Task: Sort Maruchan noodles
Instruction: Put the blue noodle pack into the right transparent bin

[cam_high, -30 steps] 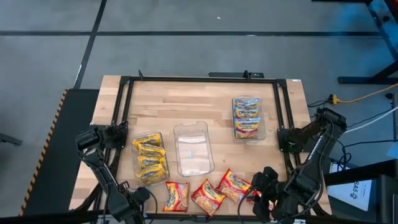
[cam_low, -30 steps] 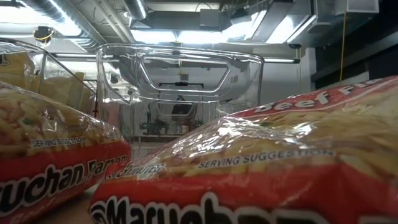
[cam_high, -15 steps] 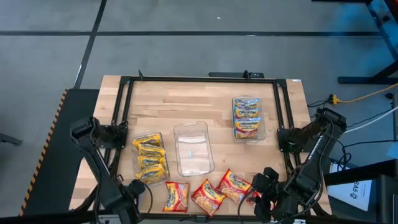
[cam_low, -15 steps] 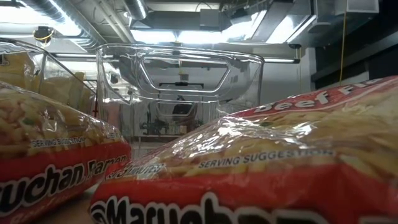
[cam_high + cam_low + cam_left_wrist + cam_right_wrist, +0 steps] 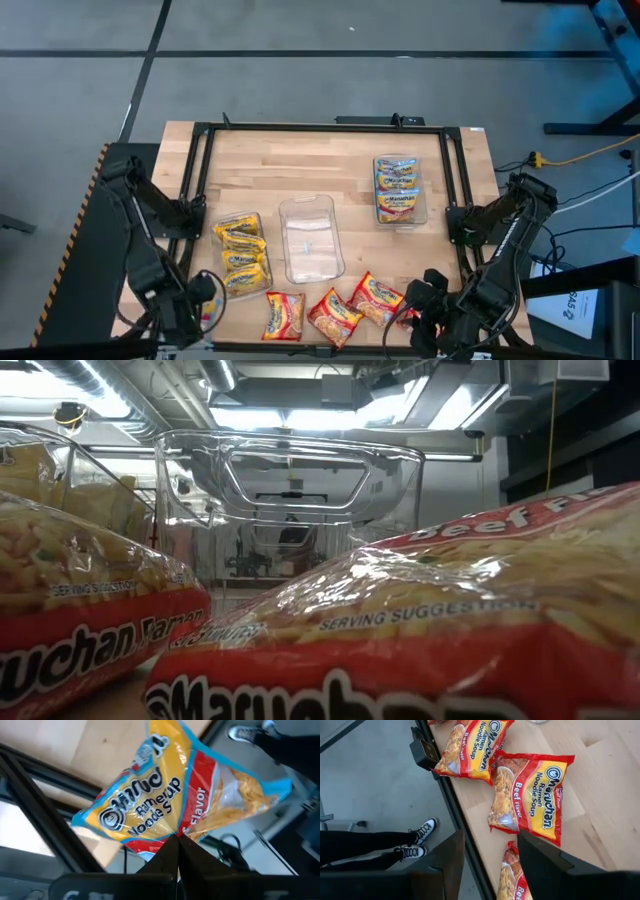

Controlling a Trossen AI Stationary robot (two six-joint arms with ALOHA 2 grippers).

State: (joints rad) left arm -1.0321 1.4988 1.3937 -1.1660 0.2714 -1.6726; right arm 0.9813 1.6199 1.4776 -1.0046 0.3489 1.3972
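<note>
Butcher-block worktop (image 5: 330, 170) carries three sorting trays. Your left end effector (image 5: 176, 851) pinches a yellow packet (image 5: 175, 790) by its edge at the near-left corner, likely bound for the right tray. Your right end effector (image 5: 490, 855) waits partly open above the red packets (image 5: 532, 795).

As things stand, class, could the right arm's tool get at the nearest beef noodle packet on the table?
Probably yes. The right tool hangs open beside the beef packet, which lies flat and uncovered near the table edge.

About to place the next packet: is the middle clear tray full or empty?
Empty. In the high view the middle clear tray shows only bare plastic, while the left tray holds yellow packets and the right tray holds blue-edged ones.
</note>
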